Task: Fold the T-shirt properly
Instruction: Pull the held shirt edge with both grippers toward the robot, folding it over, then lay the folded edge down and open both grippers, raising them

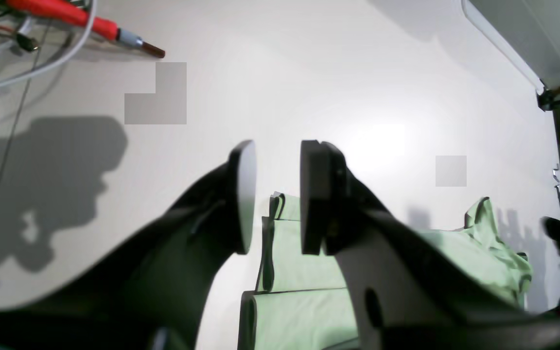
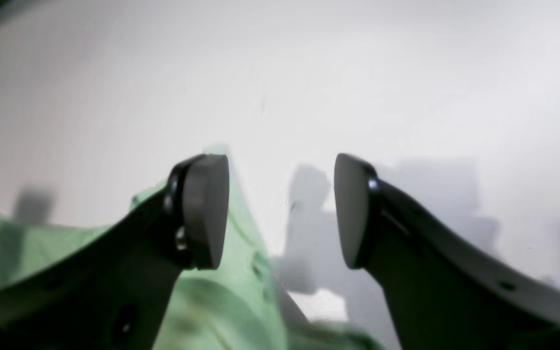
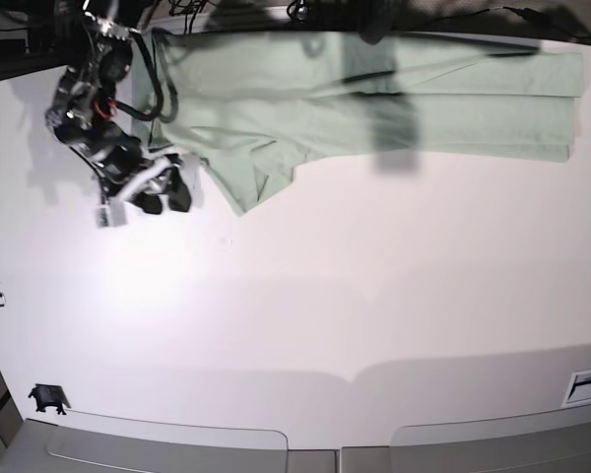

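Hovering right hand [image 3: 165, 197], jaws parted, beside T-shirt [image 3: 463, 121]

brightly lit white tabletop [image 3: 374, 296], soft grey shadows, pale glare, right wrist view blurred, small blocky grey patches in left wrist view

the t-shirt [image 3: 453, 120] is a plain pale mint green. the tabletop [image 3: 305, 296] is white, shaded with soft grey shadows. both grippers' fingers [image 1: 243, 194] are black. near one tabletop edge, a cable [image 1: 61, 61] is whitish grey and a connector [image 1: 71, 13] bright red, grey and brown.
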{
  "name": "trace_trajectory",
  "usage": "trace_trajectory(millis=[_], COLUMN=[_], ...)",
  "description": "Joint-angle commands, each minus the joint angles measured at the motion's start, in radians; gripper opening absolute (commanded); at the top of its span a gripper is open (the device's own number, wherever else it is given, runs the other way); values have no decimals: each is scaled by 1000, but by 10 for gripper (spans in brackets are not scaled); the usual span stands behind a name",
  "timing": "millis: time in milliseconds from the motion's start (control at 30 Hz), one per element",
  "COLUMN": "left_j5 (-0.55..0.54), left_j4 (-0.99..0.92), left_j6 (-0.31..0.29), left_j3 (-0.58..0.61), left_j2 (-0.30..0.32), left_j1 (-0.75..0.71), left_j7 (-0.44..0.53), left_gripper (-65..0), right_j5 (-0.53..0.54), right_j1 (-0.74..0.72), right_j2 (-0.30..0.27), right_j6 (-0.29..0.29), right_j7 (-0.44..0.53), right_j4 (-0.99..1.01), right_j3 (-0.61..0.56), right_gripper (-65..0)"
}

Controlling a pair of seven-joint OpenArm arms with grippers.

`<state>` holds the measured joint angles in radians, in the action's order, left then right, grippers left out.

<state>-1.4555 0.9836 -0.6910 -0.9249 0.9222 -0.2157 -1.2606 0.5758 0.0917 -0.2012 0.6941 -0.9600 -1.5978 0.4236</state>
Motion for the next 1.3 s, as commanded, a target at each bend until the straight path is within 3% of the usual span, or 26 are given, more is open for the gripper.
trace_trajectory(millis=[0, 167, 267, 367, 500, 867, 1067, 1167, 1267], left_j5=[-28, -28, -28, -28, -28, -28, -28, -28, -28], left_j4=[13, 13, 13, 13, 13, 13, 13, 13, 13], left_j6=[-7, -7, -7, -7, -7, -7, -7, -7, -7], left_j3=[-10, -10, -10, -10, -10, -10, -10, -10, -10], left_j2=[35, 25, 23, 23, 23, 23, 23, 23, 23], left_j1=[5, 2, 2, 2, 2, 2, 2, 2, 2], left_j7=[12, 9, -3, -3, -3, -3, -3, -3, -3], left_gripper=[-507, -507, -507, -507, -507, -507, -507, -507, -507], right_j5=[12, -6, -77, -154, -184, -172, -154, -154, -154], right_j1=[-33, -125, -165, -179, -179, -174, -171, -172, -172], right_j2=[-12, -12, -12, -12, -9, -1, 13, 13, 13], right_j6=[4, 4, 4, -59, -76, -77, -76, -77, -77], right_j7=[27, 24, 15, 11, -11, -35, -54, -54, -54], right_j4=[18, 171, 220, 227, 228, 232, 232, 232, 232], right_j3=[-20, -145, -204, -245, -255, -260, -328, -348, -341], right_gripper=[-324, -324, -324, -324, -325, -325, -330, -436, -599])
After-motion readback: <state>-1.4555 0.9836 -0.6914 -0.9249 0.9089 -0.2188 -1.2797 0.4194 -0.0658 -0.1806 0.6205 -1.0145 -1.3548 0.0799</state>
